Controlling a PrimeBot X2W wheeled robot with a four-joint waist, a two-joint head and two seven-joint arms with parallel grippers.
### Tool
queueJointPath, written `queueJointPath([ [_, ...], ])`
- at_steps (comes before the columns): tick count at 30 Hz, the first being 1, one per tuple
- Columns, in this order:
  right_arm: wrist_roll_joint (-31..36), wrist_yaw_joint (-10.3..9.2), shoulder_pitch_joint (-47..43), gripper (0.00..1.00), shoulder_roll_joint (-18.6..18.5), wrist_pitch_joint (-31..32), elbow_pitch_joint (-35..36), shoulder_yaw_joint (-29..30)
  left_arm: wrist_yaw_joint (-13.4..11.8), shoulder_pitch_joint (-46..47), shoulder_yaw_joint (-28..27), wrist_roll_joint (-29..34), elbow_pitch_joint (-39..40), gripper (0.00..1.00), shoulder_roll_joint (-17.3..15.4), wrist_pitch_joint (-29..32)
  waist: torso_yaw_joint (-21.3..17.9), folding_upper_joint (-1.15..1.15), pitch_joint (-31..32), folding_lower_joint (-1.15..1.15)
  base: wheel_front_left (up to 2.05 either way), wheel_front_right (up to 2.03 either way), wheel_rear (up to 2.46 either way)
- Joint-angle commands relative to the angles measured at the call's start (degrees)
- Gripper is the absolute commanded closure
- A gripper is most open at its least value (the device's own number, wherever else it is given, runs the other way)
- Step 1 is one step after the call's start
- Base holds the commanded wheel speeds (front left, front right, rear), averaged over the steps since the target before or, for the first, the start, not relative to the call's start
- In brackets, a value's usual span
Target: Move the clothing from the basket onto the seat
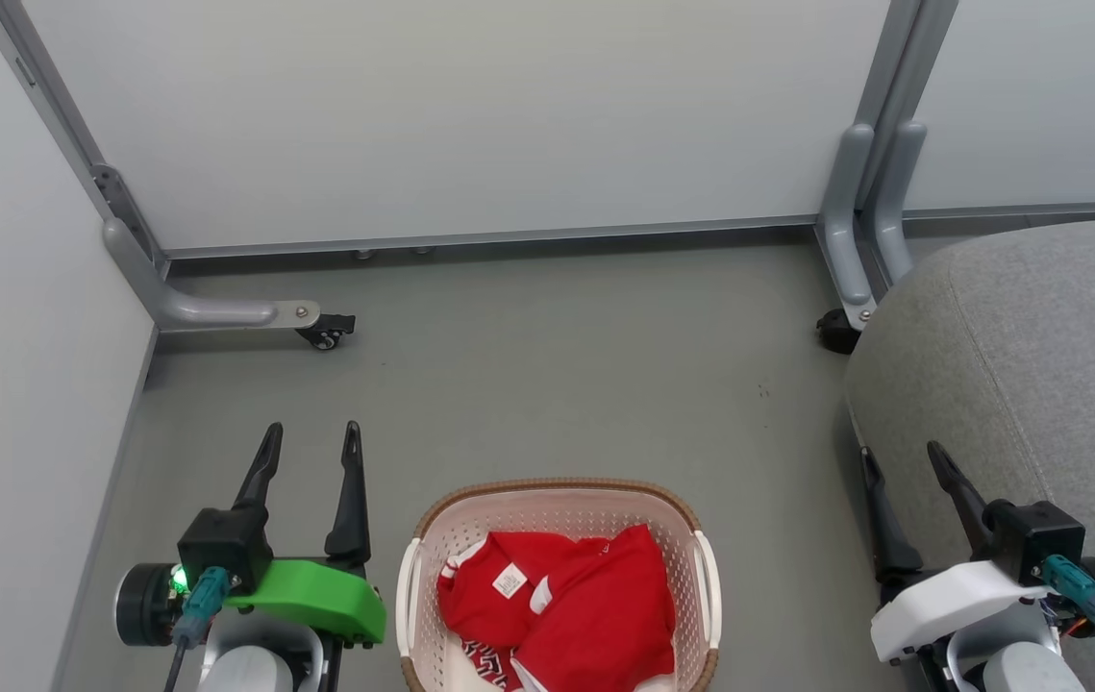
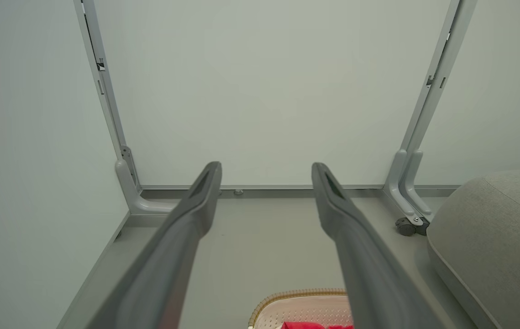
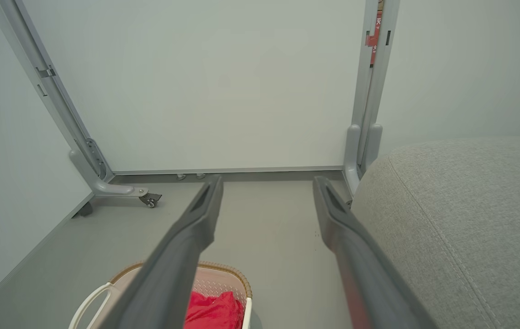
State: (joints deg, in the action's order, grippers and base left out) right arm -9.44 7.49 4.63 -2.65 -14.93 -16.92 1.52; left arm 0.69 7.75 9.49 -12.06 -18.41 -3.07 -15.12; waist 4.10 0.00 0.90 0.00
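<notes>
Clothing [image 1: 557, 601]: bright red, white trim, crumpled in a heap inside the basket [image 1: 557, 488], bottom centre of the head view. White neck label [image 1: 510, 580] faces up on the heap's left part. A patch of black-and-white pattern shows at the heap's lower edge, cut off by the frame.

Basket: cream, perforated, with a brown woven-look rim and a white handle [image 1: 709, 586] on each side. It stands on the grey floor [image 1: 557, 365], and its near end runs out of the picture.

Left gripper [image 1: 311, 432]: lower left of the head view, just beside the basket's left side. Fingers spread apart with nothing between them. It touches neither basket nor clothing. In its wrist view the two fingers frame bare floor, with the basket's far rim at the bottom edge.

Right gripper [image 1: 901, 452]: lower right, likewise spread wide and empty, apart from the basket. It sits close against the seat's front edge; whether it touches cannot be told.

Seat [image 1: 1037, 365]: large grey upholstered cushion with a stitched seam, filling the right side of the frame. No garment on the part in view.

Pale partition panels [image 1: 460, 115] in grey frames on black casters [image 1: 326, 336] close off the top and left of the frame.
</notes>
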Motion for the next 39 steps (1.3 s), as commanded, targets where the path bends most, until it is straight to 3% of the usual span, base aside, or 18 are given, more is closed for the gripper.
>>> queueJointPath([
  [1, -0.07, 0.00, -0.04, 0.00, -0.16, -0.14, -0.15, 0.00, -0.21, 0.87, 0.07, -0.22, -0.02, 0.00, -0.45, -0.06, 0.01, 0.00, 0.03, 0.00, 0.00, 0.00, 0.00],
  [31, -0.34, 0.00, 0.88, 0.00, -0.16, -0.14, -0.70, -0.94, -1.25, 1.69, 1.26, 0.30, -1.41, 0.00, -1.20, -0.06, -0.30, 0.00, -0.56, 0.00, 0.00, 0.00, 0.00],
  [39, -0.22, 0.00, 2.66, 0.00, -0.16, -0.14, 0.52, -2.02, 0.44, 5.18, 3.41, 1.09, -3.53, 0.00, -1.22, -0.05, -2.43, 0.00, -3.47, 0.00, 0.00, 0.00, 0.00],
])
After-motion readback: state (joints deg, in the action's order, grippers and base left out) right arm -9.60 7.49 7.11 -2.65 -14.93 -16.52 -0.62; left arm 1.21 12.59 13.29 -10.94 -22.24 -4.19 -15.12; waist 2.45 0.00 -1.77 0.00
